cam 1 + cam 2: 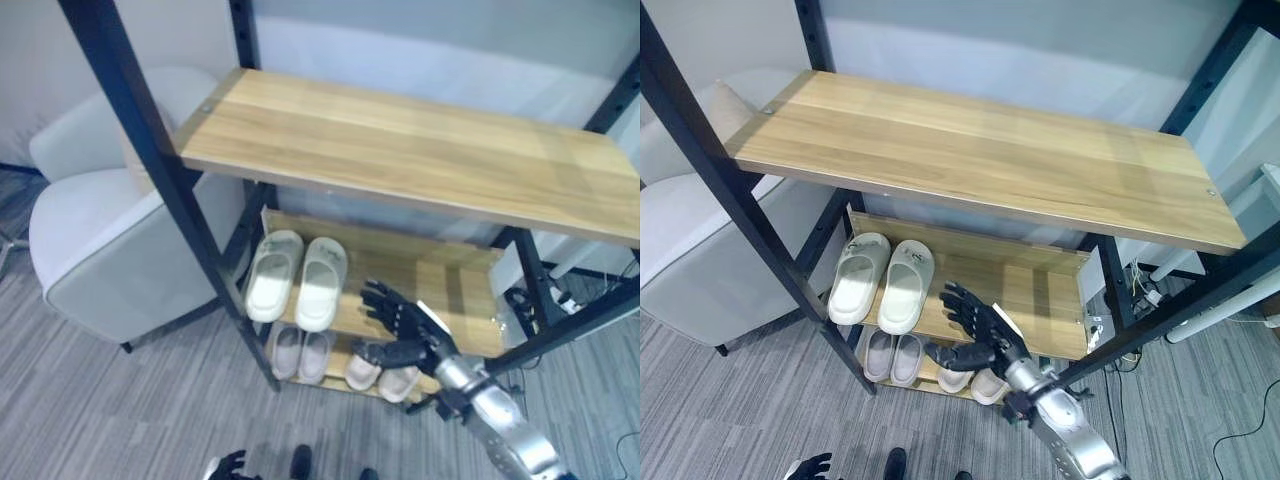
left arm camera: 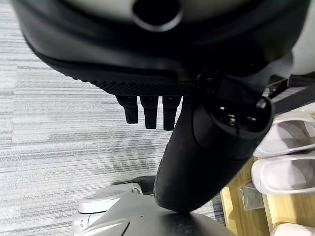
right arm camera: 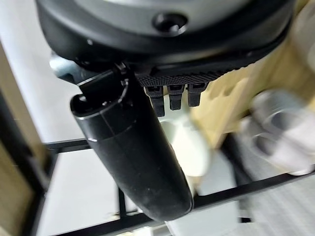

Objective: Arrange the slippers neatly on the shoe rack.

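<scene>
Across the centre of the frame stands the shoe rack, a black metal frame with wooden shelves. On its middle shelf, left of centre, a pair of white slippers lies side by side, touching, toes pointing toward the back. On the lowest shelf, a smaller pale pair sits below them, and another pale pair lies just to the right. The right hand hovers at lower centre-right, beside the white slippers, its fingers spread and straight, holding nothing. The left hand shows at the bottom edge, low by the grey carpet; its fingers look relaxed and empty. A light grey armchair fills the left side.
</scene>
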### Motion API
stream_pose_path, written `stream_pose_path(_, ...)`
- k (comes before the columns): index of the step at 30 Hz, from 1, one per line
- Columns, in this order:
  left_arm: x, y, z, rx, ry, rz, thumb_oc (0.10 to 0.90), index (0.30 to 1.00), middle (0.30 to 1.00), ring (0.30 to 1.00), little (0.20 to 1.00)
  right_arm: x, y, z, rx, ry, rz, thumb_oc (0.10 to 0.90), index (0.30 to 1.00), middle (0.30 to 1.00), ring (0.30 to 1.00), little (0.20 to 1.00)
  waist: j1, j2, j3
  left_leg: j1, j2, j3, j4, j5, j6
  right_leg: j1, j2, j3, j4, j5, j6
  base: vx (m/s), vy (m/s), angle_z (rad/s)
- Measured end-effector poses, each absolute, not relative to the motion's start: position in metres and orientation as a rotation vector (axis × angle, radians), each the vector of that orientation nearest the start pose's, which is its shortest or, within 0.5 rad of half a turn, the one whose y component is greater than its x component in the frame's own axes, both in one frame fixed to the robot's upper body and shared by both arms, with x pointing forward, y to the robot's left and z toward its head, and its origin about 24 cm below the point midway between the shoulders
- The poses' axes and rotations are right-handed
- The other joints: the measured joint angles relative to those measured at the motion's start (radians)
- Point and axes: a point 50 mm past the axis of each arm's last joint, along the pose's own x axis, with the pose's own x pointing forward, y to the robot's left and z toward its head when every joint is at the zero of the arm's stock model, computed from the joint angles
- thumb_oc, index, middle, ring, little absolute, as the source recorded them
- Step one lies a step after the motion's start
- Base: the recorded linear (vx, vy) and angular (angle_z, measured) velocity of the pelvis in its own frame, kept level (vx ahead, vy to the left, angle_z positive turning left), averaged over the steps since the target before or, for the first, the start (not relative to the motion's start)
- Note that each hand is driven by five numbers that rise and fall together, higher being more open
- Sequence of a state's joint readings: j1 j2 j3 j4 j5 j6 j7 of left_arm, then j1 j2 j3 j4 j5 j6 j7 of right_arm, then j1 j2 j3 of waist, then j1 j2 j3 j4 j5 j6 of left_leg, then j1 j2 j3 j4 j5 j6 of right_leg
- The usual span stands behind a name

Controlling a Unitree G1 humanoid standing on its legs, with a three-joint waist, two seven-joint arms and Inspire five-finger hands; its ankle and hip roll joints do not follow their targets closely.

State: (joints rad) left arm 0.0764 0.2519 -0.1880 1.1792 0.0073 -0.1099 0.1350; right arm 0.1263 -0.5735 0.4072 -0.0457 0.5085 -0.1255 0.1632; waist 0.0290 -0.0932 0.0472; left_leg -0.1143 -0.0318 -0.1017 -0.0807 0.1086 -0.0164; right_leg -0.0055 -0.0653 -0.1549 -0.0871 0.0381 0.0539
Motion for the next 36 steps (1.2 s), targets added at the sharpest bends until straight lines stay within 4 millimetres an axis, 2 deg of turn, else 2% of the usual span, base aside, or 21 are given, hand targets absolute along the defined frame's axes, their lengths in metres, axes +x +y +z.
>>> stream_pose_path(3, 0.075, 0.236, -0.160, 0.391, 1.147, 0.062, 0.800, 0.900, 0.900, 0.900, 0.900, 0.185, -0.176, 0.003, -0.081, 0.256, 0.535, 0.800, 0.900, 0.900, 0.900, 0.900, -0.008, 0.002, 0.000, 0.012, 0.003, 0.012, 0.000, -0.003, -0.001, 0.006, 0.001, 0.006, -0.001, 0.000, 0.000, -0.02, -0.036, -0.09)
stream_pose_path(7, 0.071, 0.235, -0.162, 0.386, 1.169, 0.038, 0.800, 0.900, 0.900, 0.900, 0.900, 0.169, -0.189, -0.013, -0.193, 0.343, 0.559, 0.800, 0.900, 0.900, 0.900, 0.900, -0.031, 0.013, -0.005, 0.016, 0.005, 0.021, -0.003, -0.005, 0.000, 0.007, 0.002, 0.015, -0.007, -0.001, 0.001, -0.02, -0.034, -0.09)
stream_pose_path(13, 0.064, 0.232, -0.164, 0.389, 1.193, -0.003, 0.800, 0.900, 0.900, 0.900, 0.900, 0.147, -0.221, -0.052, -0.391, 0.544, 0.517, 0.800, 0.900, 0.900, 0.900, 0.900, -0.056, 0.033, -0.017, 0.032, 0.008, 0.039, -0.003, -0.010, 0.003, 0.014, 0.003, 0.037, -0.007, -0.004, 0.006, -0.01, -0.045, -0.10)
stream_pose_path(18, 0.066, 0.230, -0.164, 0.402, 1.186, -0.026, 0.800, 0.900, 0.900, 0.900, 0.900, 0.127, -0.241, -0.086, -0.546, 0.716, 0.447, 0.800, 0.900, 0.900, 0.900, 0.900, -0.054, 0.055, -0.026, 0.036, 0.013, 0.038, 0.000, -0.009, 0.001, 0.018, 0.009, 0.039, -0.007, -0.004, 0.005, -0.05, -0.057, -0.02)
stream_pose_path(23, 0.075, 0.225, -0.163, 0.442, 1.163, -0.077, 0.800, 0.900, 0.900, 0.900, 0.900, 0.110, -0.240, -0.124, -0.578, 0.879, 0.363, 0.800, 0.900, 0.900, 0.900, 0.900, -0.047, 0.075, -0.018, 0.020, 0.022, 0.017, 0.010, 0.013, -0.009, 0.015, 0.030, 0.034, -0.007, -0.002, 0.000, -0.17, -0.065, 0.10)
stream_pose_path(27, 0.092, 0.223, -0.160, 0.475, 1.122, -0.106, 0.800, 0.900, 0.900, 0.900, 0.900, 0.120, -0.240, -0.130, -0.601, 0.900, 0.310, 0.800, 0.900, 0.900, 0.900, 0.900, -0.036, 0.089, 0.012, -0.012, 0.033, 0.004, 0.050, 0.003, -0.034, 0.006, 0.038, 0.014, -0.007, 0.003, -0.024, -0.15, -0.023, 0.12)
stream_pose_path(29, 0.096, 0.223, -0.160, 0.479, 1.116, -0.106, 0.800, 0.900, 0.900, 0.900, 0.900, 0.120, -0.240, -0.135, -0.603, 0.931, 0.285, 0.800, 0.900, 0.900, 0.900, 0.900, -0.024, 0.090, 0.016, -0.021, 0.044, -0.004, 0.052, -0.008, -0.063, 0.002, 0.048, 0.008, -0.003, 0.005, -0.038, -0.14, 0.048, 0.09)
stream_pose_path(30, 0.102, 0.225, -0.158, 0.484, 1.103, -0.099, 0.800, 0.900, 0.900, 0.900, 0.900, 0.119, -0.237, -0.138, -0.596, 0.941, 0.279, 0.800, 0.900, 0.900, 0.900, 0.900, -0.022, 0.064, 0.029, -0.023, 0.045, 0.006, 0.062, -0.047, -0.090, -0.006, 0.035, -0.004, -0.007, 0.017, -0.067, -0.11, 0.069, 0.14)
stream_pose_path(31, 0.106, 0.228, -0.157, 0.491, 1.102, -0.084, 0.800, 0.900, 0.900, 0.900, 0.900, 0.117, -0.231, -0.144, -0.584, 0.970, 0.268, 0.800, 0.900, 0.900, 0.900, 0.900, -0.026, 0.022, 0.044, -0.032, 0.012, -0.004, 0.151, -0.082, -0.069, -0.005, -0.006, -0.010, -0.007, 0.030, -0.075, -0.10, 0.098, 0.13)
stream_pose_path(32, 0.108, 0.231, -0.156, 0.494, 1.103, -0.076, 0.800, 0.900, 0.900, 0.900, 0.900, 0.116, -0.229, -0.145, -0.579, 0.977, 0.261, 0.800, 0.900, 0.900, 0.900, 0.900, -0.026, 0.003, 0.045, -0.034, 0.001, -0.009, 0.216, -0.112, -0.064, -0.002, -0.025, -0.009, -0.002, 0.028, -0.075, -0.02, 0.078, 0.17)
stream_pose_path(33, 0.110, 0.227, -0.157, 0.490, 1.098, -0.084, 0.800, 0.900, 0.900, 0.900, 0.900, 0.111, -0.230, -0.147, -0.581, 1.000, 0.258, 0.800, 0.900, 0.900, 0.900, 0.900, -0.032, 0.003, 0.046, -0.013, 0.011, -0.018, 0.273, -0.151, -0.074, -0.005, -0.034, -0.014, 0.001, 0.033, -0.063, -0.03, 0.121, 0.18)
stream_pose_path(34, 0.111, 0.226, -0.157, 0.493, 1.095, -0.090, 0.800, 0.900, 0.900, 0.900, 0.900, 0.104, -0.233, -0.150, -0.580, 1.031, 0.249, 0.800, 0.900, 0.900, 0.900, 0.900, -0.047, 0.018, 0.046, 0.010, 0.025, -0.033, 0.289, -0.178, -0.082, -0.002, -0.029, -0.019, 0.001, 0.036, -0.058, -0.04, 0.161, 0.23)
stream_pose_path(35, 0.109, 0.219, -0.159, 0.485, 1.097, -0.112, 0.800, 0.900, 0.900, 0.900, 0.900, 0.103, -0.241, -0.149, -0.583, 1.040, 0.215, 0.800, 0.900, 0.900, 0.900, 0.900, -0.062, 0.045, 0.042, 0.065, 0.059, -0.046, 0.240, -0.179, -0.076, 0.000, -0.013, -0.024, 0.002, 0.040, -0.049, -0.06, 0.129, 0.14)
stream_pose_path(36, 0.107, 0.213, -0.160, 0.478, 1.100, -0.126, 0.800, 0.900, 0.900, 0.900, 0.900, 0.102, -0.246, -0.148, -0.590, 1.052, 0.196, 0.800, 0.900, 0.900, 0.900, 0.900, -0.071, 0.058, 0.041, 0.104, 0.073, -0.048, 0.175, -0.189, -0.078, -0.002, -0.007, -0.026, 0.002, 0.044, -0.044, -0.06, 0.120, 0.19)
